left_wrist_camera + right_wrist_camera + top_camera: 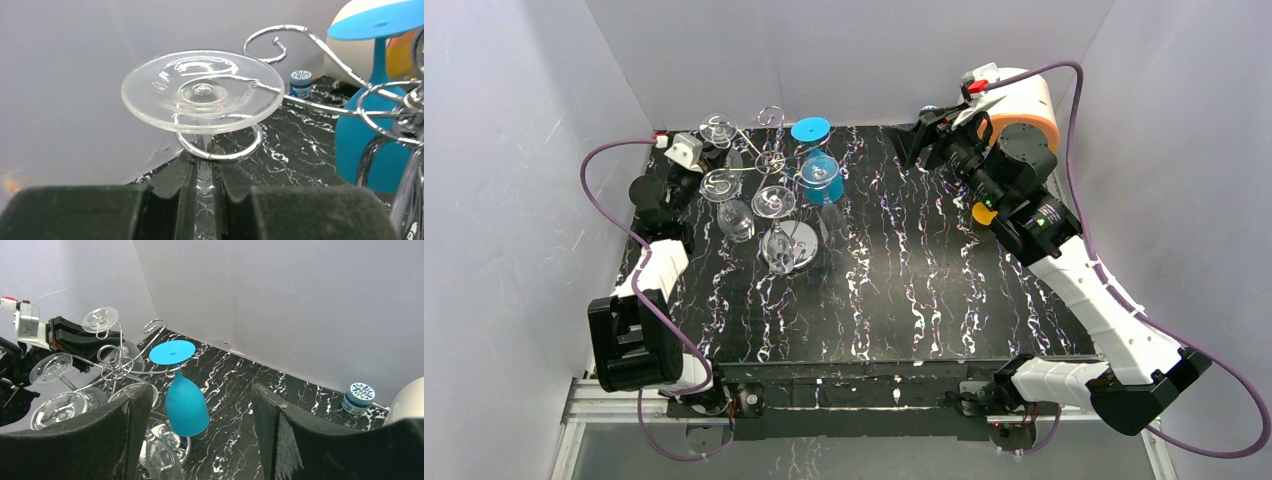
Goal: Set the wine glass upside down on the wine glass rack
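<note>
From above, the table (pixel 924 290) is black with white marble veining, closed in by plain pale walls (pixel 524 150) on three sides. The rack (pixel 770 160) stands at the far left, thin silver wire curled into scrolls, with a loop on top. The left gripper (pixel 702 152) is at its far left arm, with the glass (pixel 717 129) foot-up beside it. A blue glass (pixel 816 165) and several clear glasses (pixel 774 205) hang inverted around the post. The right gripper (pixel 921 140) is raised at the far edge, well apart from the rack, with a broad stretch of bare table between them. A white and orange roll (pixel 1024 100) lies behind the right arm.

In the left wrist view, the padded black fingers (pixel 125 210) are pressed onto the clear stem of the glass with almost no gap. The round foot sits flat uppermost and the stem passes through a wire curl just under it. Whether the foot rests on the wire is unclear. Faint etched marks ring the foot, too faint to read. A small jar (pixel 301 82) sits by the back wall.

In the right wrist view, the two fingers (pixel 280 435) stand wide apart and empty, with the blue glass seen through the gap between them. The jar's lid shows a blue and white pattern and its label is illegible. The left gripper holds the glass at the outermost scroll, close to the left wall.
</note>
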`<action>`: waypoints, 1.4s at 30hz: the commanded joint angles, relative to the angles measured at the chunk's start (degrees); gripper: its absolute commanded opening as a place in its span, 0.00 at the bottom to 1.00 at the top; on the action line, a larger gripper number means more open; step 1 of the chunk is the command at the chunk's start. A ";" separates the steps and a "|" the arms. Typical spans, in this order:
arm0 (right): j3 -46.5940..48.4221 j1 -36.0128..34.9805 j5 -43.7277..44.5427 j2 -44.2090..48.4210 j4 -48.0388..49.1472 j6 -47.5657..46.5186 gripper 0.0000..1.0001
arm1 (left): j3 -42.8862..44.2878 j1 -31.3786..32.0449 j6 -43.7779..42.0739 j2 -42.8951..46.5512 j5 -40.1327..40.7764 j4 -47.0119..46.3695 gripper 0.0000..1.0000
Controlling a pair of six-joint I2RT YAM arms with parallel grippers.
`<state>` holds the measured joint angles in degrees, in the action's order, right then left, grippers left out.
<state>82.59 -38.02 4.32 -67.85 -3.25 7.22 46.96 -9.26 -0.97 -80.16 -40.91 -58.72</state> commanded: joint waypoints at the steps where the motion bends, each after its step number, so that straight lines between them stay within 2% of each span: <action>1: 0.22 -0.33 0.66 1.31 2.80 -0.54 0.80 | -0.12 0.05 5.04 2.08 -0.40 -10.32 0.00; 18: -0.41 -0.34 1.08 1.67 2.81 -0.99 0.80 | -7.24 -0.76 5.40 5.10 0.48 -10.98 0.00; 24: -1.24 -0.38 1.38 2.35 2.74 -0.86 0.80 | -9.13 -0.84 6.96 5.72 3.58 -10.13 0.31; 28: -1.47 -0.31 1.48 2.60 2.77 -0.81 0.80 | -9.90 -1.23 6.70 6.35 3.12 -8.32 0.44; 33: -1.22 -0.38 0.93 2.38 2.75 -0.56 0.79 | -10.16 -1.84 5.17 7.50 3.04 -5.80 0.49; 42: -1.28 -0.38 0.58 2.35 2.81 -0.29 0.80 | -8.08 -3.64 5.03 8.42 -2.11 -2.66 0.50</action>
<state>80.82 -38.02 4.73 -66.70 -2.96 7.16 37.12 -12.32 5.06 -73.87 -38.68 -61.67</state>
